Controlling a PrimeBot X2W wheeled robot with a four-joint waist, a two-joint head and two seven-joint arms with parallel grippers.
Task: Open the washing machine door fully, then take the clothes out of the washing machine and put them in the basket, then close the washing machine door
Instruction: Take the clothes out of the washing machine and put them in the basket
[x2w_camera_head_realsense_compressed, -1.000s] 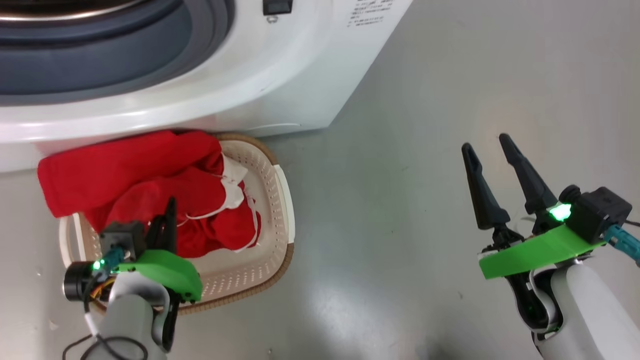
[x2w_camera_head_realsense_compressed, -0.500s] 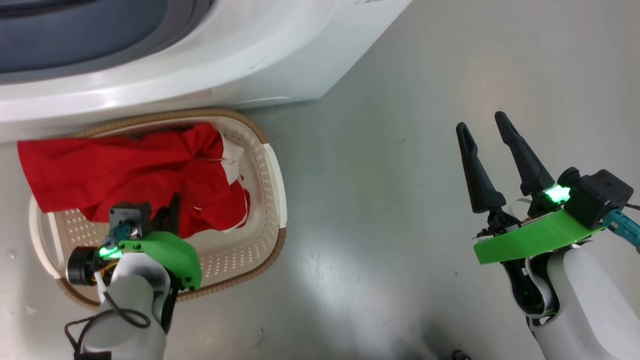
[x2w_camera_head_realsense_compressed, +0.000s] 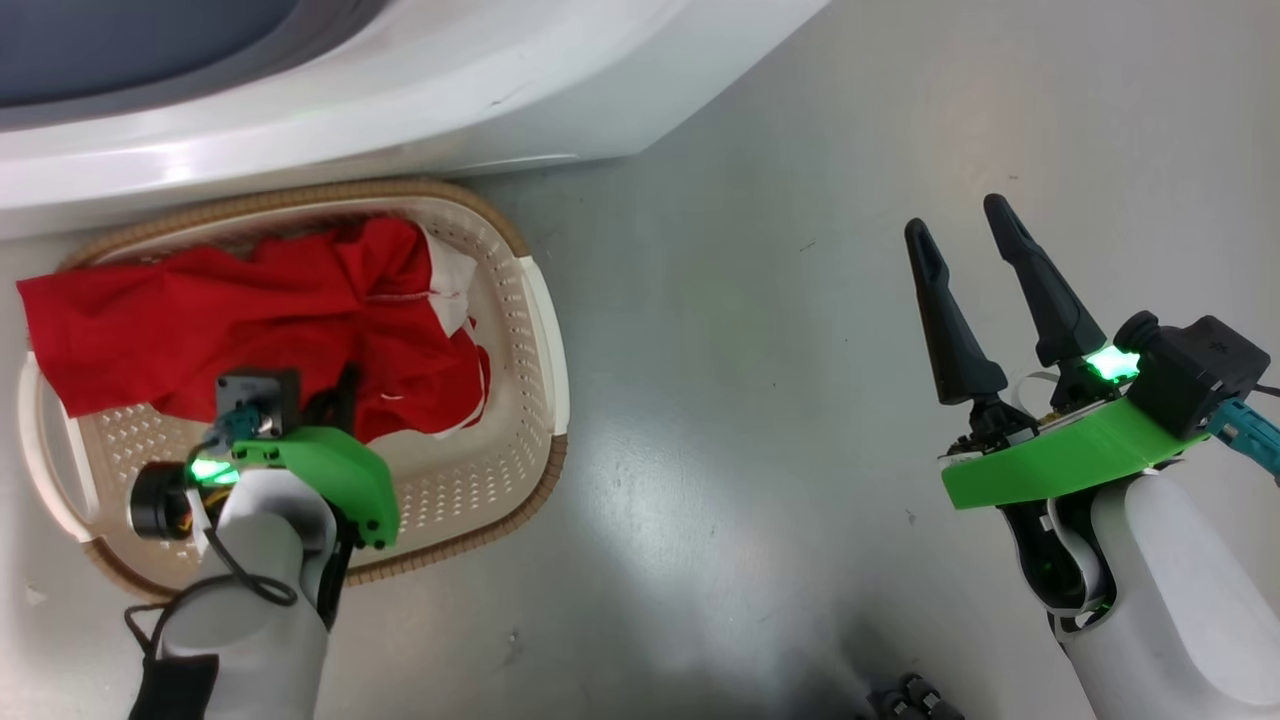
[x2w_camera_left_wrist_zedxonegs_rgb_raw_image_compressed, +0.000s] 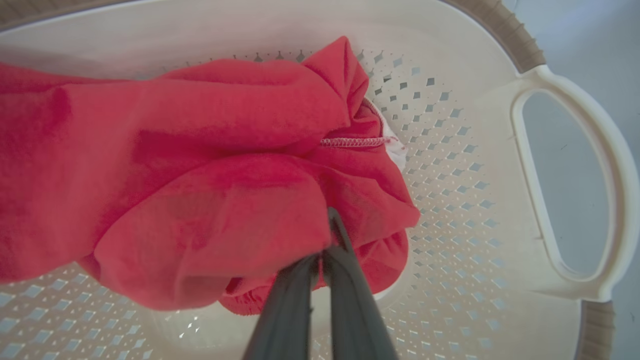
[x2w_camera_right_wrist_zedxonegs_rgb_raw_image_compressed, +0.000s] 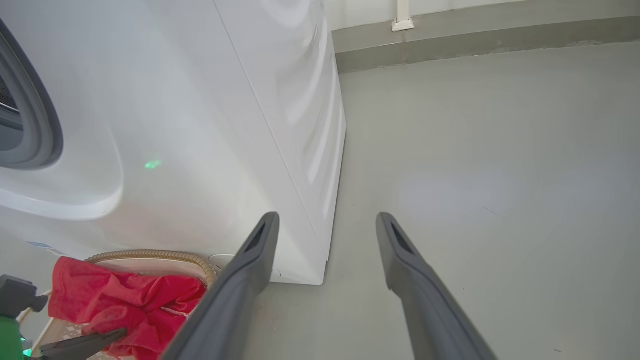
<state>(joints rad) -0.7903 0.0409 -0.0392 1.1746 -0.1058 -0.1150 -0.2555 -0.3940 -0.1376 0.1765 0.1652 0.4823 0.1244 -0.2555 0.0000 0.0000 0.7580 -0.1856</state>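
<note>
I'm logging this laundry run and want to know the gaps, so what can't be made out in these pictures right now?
- Washing machine drum: cut off by the head view's top edge and the right wrist view's left edge; leftover laundry untellable.
- One tip of the left gripper: left wrist view, hidden by the red clothes.
- Basket floor beneath the clothes: covered by them.
- Dark object, head view: cut by the bottom edge; unidentifiable.

The bright red cloth garments (x2w_camera_head_realsense_compressed: 230, 320) look soft and matt, with a stitched hem and thin white trim. The cream-white perforated plastic basket (x2w_camera_head_realsense_compressed: 460, 490) is smooth with a slight sheen, and its brown rim (x2w_camera_head_realsense_compressed: 300, 192) has a woven-look texture. The big white washing machine (x2w_camera_head_realsense_compressed: 420, 90) has a glossy, smooth casing and a matt grey rubber ring (x2w_camera_right_wrist_zedxonegs_rgb_raw_image_compressed: 47, 125). The grey floor (x2w_camera_head_realsense_compressed: 750, 350) is smooth and faintly reflective.
</note>
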